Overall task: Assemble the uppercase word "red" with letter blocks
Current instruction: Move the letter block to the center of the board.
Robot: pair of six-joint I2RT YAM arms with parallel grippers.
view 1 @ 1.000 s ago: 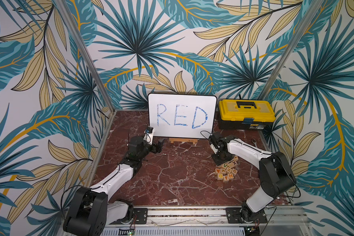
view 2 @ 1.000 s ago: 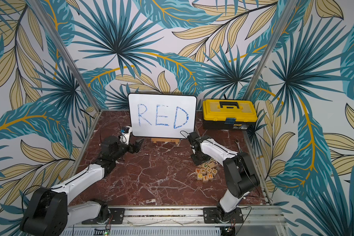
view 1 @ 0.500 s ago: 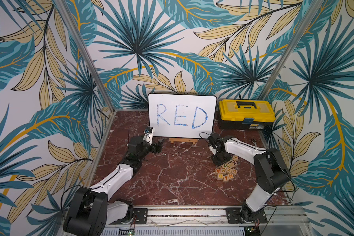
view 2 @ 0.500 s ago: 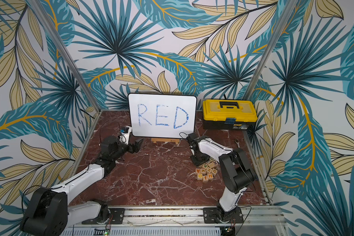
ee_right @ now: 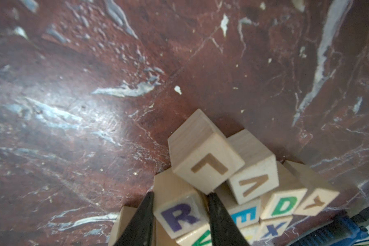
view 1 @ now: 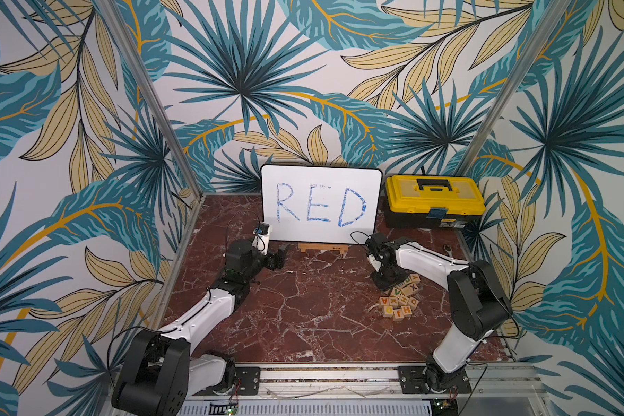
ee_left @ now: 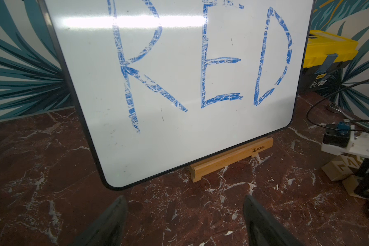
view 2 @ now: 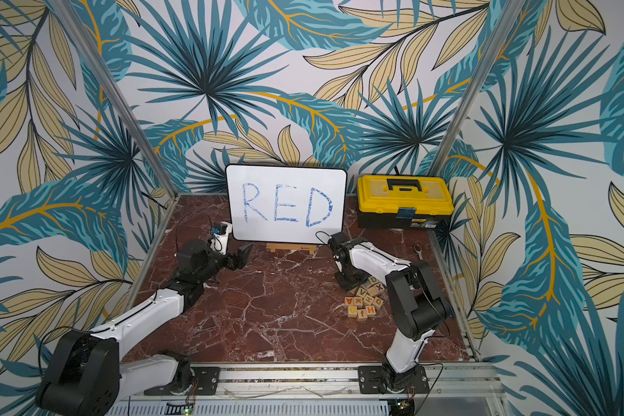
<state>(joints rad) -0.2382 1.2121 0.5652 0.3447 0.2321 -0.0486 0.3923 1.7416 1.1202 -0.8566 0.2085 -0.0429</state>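
Note:
The letter blocks (view 1: 398, 300) lie in a heap on the marble floor at the right in both top views. My right gripper (ee_right: 180, 193) is down at the heap's far edge, its black fingers pressed on both sides of the cube with a dark purple R (ee_right: 179, 215). Beside it sit a cube with a blue E (ee_right: 243, 217) and a cube with a green D (ee_right: 284, 205). An L cube (ee_right: 209, 166) leans over the R cube. My left gripper (ee_left: 184, 200) hovers open and empty before the whiteboard. The word "red" in blocks is nowhere in view.
A whiteboard (view 1: 320, 203) with blue handwritten RED leans on a wooden stand (view 1: 321, 247) at the back. A yellow toolbox (view 1: 434, 200) stands at the back right, with a small wrench (view 1: 447, 248) in front of it.
The right gripper's jaws have closed in onto the R cube, and the right arm's elbow has swung slightly. The left arm has not moved.

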